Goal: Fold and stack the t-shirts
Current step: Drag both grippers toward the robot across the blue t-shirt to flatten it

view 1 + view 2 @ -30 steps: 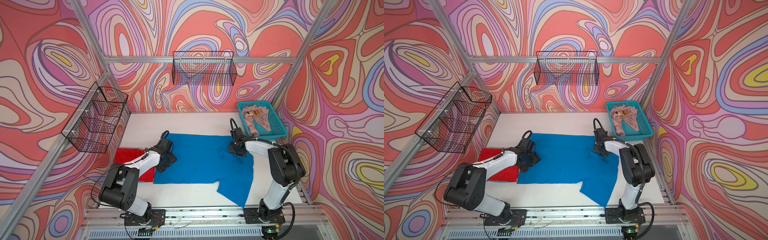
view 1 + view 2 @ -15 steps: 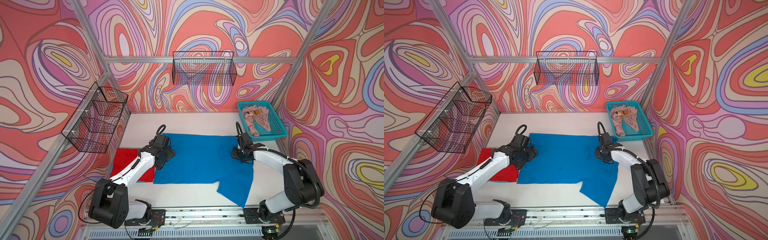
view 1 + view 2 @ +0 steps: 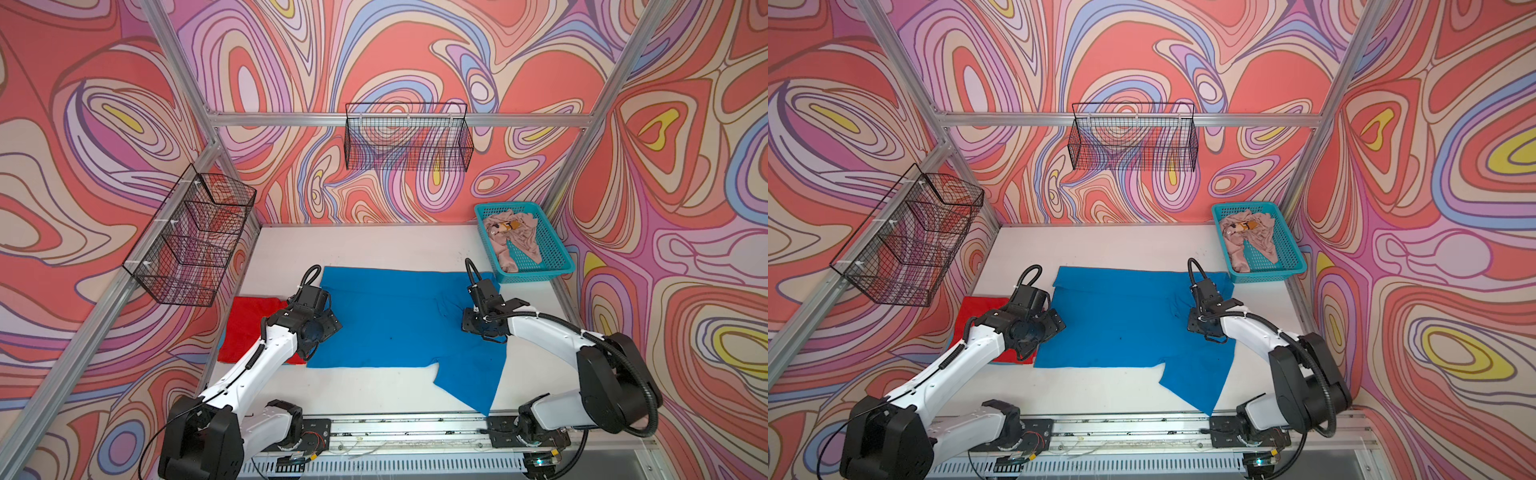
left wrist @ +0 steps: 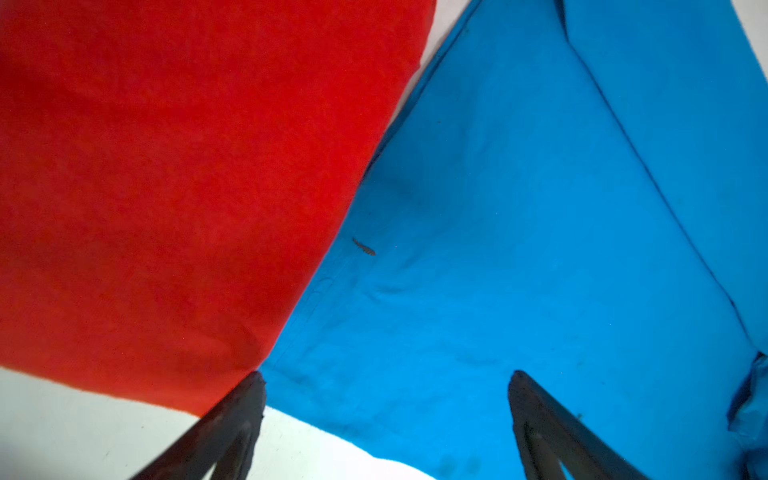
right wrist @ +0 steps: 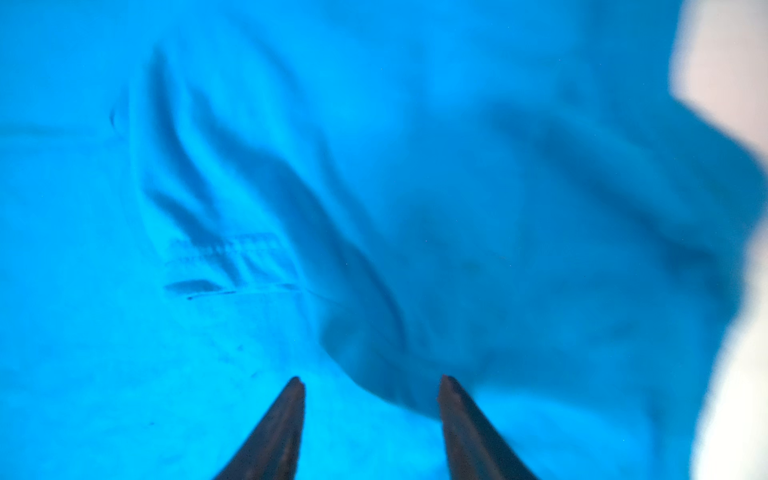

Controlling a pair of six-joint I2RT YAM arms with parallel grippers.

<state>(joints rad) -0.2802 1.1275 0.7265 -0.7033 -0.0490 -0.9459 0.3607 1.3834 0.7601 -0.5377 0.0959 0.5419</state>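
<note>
Three t-shirts lie on the white table (image 3: 374,245). The blue t-shirt (image 3: 390,320) is spread flat at the middle, its long axis running from the left edge to the right edge, one sleeve pointing at the front edge. The red t-shirt (image 3: 249,324), folded, touches it by the left edge. The beige-pink t-shirt (image 3: 513,239) is crumpled in the one turquoise basket (image 3: 544,266) at the back right corner. There are two grippers: the left gripper (image 4: 386,380) and the right gripper (image 5: 372,379) both hang over blue cloth, jaws apart, holding nothing.

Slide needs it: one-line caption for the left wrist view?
Open left claw over the edge where blue t-shirt meets red t-shirt.
</note>
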